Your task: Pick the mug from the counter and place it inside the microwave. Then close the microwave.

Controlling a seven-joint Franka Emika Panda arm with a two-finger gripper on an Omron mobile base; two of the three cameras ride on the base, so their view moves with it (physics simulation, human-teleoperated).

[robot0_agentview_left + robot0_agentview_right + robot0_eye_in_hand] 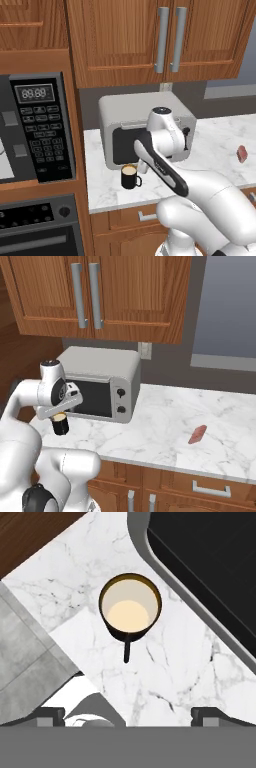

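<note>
Gripper is hovering spread above the mug; a misaligned descent risks striking its rim and tipping it.

My gripper hangs wide open above the mug, with bare counter all around the mug. The grey oven stands just behind the mug, crowding that side. Rightward the counter lies open, save a small red thing well apart.
</note>
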